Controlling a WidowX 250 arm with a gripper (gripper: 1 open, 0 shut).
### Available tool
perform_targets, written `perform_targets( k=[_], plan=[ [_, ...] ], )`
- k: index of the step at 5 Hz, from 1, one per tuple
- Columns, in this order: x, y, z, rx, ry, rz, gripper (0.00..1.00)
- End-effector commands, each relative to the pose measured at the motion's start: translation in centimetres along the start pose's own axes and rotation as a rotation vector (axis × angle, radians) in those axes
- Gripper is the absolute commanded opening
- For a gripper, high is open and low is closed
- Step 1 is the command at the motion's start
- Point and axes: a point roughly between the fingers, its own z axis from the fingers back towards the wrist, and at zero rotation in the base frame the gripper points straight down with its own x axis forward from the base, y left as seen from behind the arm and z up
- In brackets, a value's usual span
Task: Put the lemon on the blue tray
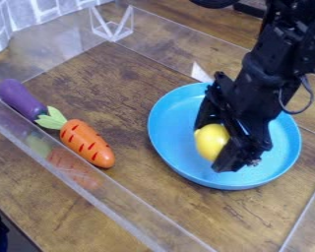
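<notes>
You are looking at a dark, worn wooden bench (134, 89) with visible grain, fenced by clear acrylic walls (68, 39); soft light glints off them.

Black robot arm with a black gripper

The arm (285, 49) is matte black throughout, built from blocky, angular segments with ridged, uneven edges. A thin black cable loops out along its right side. The gripper (226, 148) at its end is also black, with two long, flat, slab-like fingers (247, 156). No markings or labels can be made out.
</notes>
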Motion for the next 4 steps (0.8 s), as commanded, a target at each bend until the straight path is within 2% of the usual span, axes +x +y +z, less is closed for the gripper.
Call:
perform_targets(
  k=[1,4],
  plan=[
    [0.38,1.37,1.21,0.015,-0.044,0.023,0.00],
    [1.11,1.46,0.50,-0.004,-0.050,0.033,0.00]
  ],
)
